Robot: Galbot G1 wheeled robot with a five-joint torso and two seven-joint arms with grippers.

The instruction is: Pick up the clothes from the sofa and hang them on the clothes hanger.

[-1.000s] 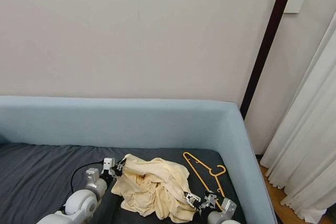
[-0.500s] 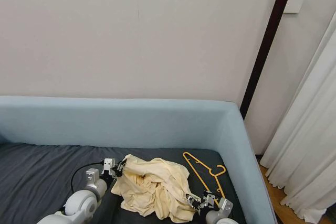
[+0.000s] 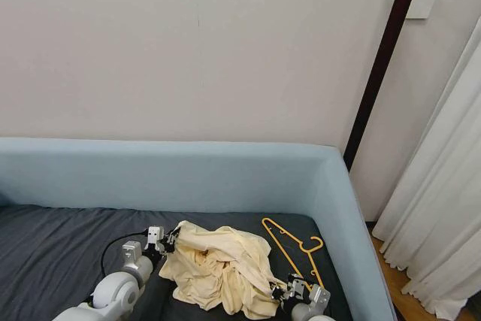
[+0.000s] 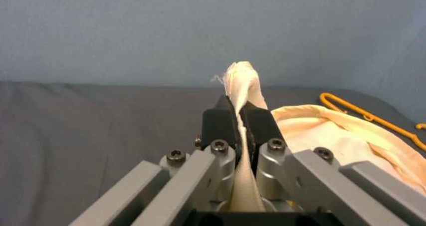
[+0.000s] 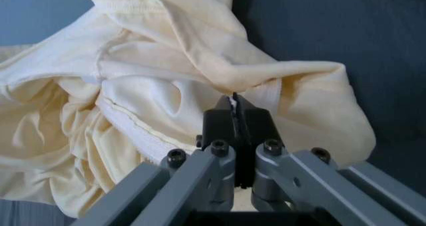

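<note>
Seeing a cream shirt [image 3: 222, 272] bunched in a loose heap on the dark seat of the pale blue sofa [image 3: 188, 178], toward its right end. Holding it from both sides. Pinching a thin upright fold at the heap's left edge with the left gripper [image 3: 168, 239], jaws clenched on the cloth; in the left wrist view, seeing fabric run between them and poke out past the tips. Pinching a small bit of the shirt's edge at the heap's lower right with the right gripper [image 3: 279, 291], jaws clenched on it too, confirmed in the right wrist view. Seeing the bulk of the shirt resting on the seat, spread between the two grippers. Seeing an orange hanger [image 3: 294, 249] lying flat on the seat just beside the shirt, between the heap and the sofa's right side; can't tell whether touching the fabric. Noting a dark rack post [image 3: 379, 65] leaning up past the sofa's right end, with a white curtain [image 3: 443, 208] to the right of it.
</note>
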